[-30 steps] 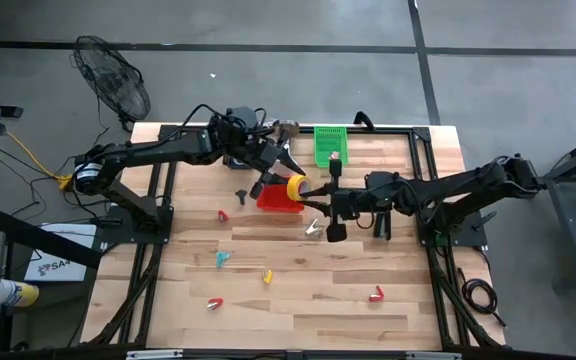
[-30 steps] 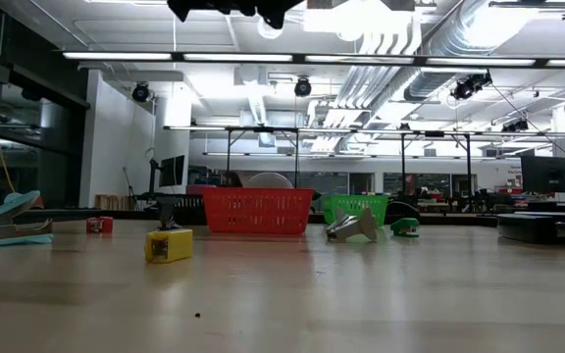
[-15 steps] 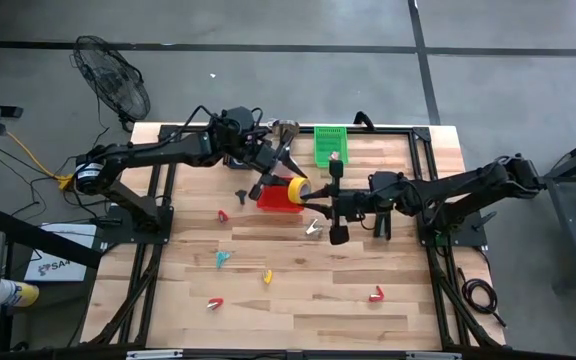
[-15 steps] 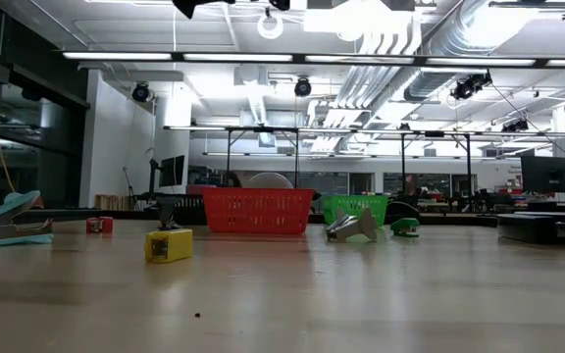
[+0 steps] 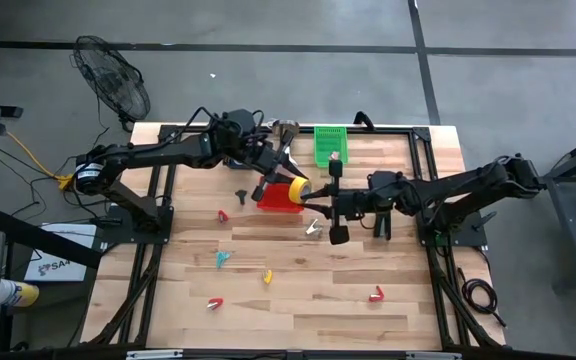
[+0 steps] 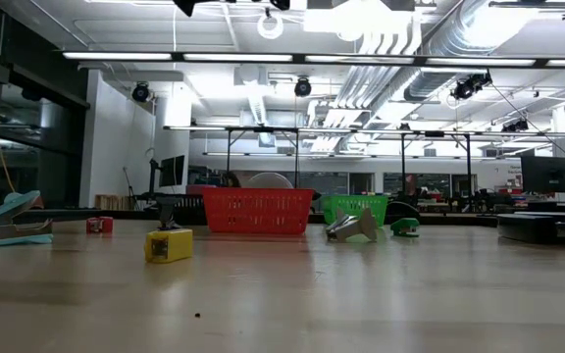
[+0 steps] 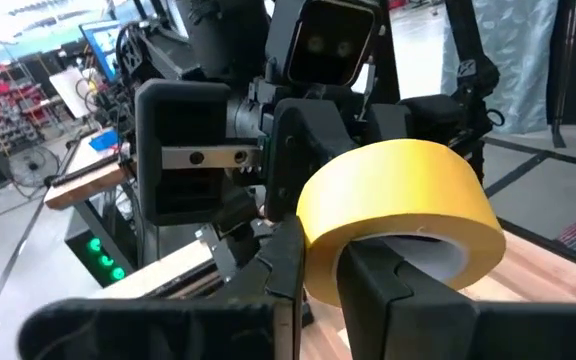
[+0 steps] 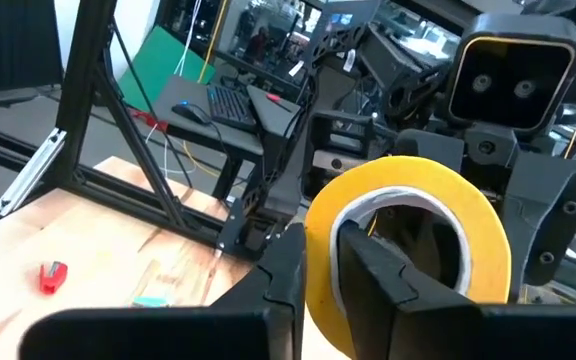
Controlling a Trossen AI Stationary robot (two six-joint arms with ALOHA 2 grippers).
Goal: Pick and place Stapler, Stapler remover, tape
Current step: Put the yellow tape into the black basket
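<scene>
Fingers of both the left gripper [image 7: 320,268] and right gripper [image 8: 318,262] clamp one glossy yellow tape [image 5: 297,187] ring above the red mesh basket [image 5: 278,201], contents indiscernible, near a green basket [image 5: 329,145].

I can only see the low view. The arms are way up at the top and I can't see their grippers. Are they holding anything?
Observer: Yes. The left gripper is shut on the wall of a yellow tape roll.
Operator: What about the other arm?
Observer: The right gripper is shut on that same roll, so both grippers hold it at once.
Operator: Where is the roll over the table?
Observer: From above, it sits over the red basket, at the end nearer the right arm.
</scene>
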